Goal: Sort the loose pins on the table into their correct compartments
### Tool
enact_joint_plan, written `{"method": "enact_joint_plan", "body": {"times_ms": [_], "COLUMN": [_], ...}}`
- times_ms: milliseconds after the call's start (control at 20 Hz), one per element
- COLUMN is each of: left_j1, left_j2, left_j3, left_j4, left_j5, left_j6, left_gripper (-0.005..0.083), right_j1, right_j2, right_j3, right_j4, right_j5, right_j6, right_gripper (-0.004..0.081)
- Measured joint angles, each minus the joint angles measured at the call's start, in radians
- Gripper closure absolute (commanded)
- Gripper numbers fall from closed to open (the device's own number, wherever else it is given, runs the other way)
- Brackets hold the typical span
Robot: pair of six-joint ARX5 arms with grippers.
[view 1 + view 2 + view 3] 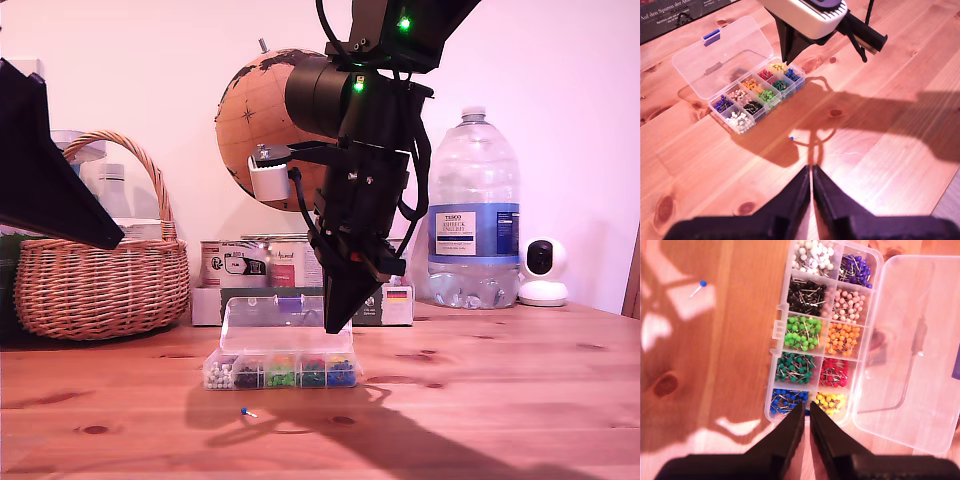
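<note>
One loose pin (246, 411) with a blue head lies on the table (500, 400) in front of the clear box (280, 371); it also shows in the wrist views (792, 138) (699, 287). The box's compartments (812, 330) hold heaps of white, purple, black, pink, green, orange, dark green, red, blue and yellow pins, and its lid (910, 340) lies open. My second gripper (806, 412) is shut, pointing down just above the blue and yellow compartments (333, 322). My first gripper (812, 172) is shut, high above the table, well short of the loose pin. The first gripper holds no pin; whether the second holds one cannot be told.
A wicker basket (100, 270) stands at the exterior view's left, behind a black part of the first arm (40, 170). Behind the box are cardboard packs (250, 270), a globe (262, 110), a large water bottle (473, 210) and a small white camera (543, 272).
</note>
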Motion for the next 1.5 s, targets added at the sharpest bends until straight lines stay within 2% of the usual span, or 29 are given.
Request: {"method": "enact_joint_plan", "body": {"times_ms": [1200, 1500], "left_j1": [0.000, 0.000], "left_j2": [0.000, 0.000], "left_j3": [0.000, 0.000], "left_j4": [0.000, 0.000], "left_j5": [0.000, 0.000], "left_j6": [0.000, 0.000], "left_gripper": [0.0795, 0.0795], "right_j1": [0.000, 0.000], "right_j2": [0.041, 0.041], "right_j3": [0.000, 0.000], "right_j4": [-0.016, -0.016], "right_j5": [-0.015, 0.003], "right_j6": [0.001, 0.000], "right_gripper": [0.0780, 0.0759]}}
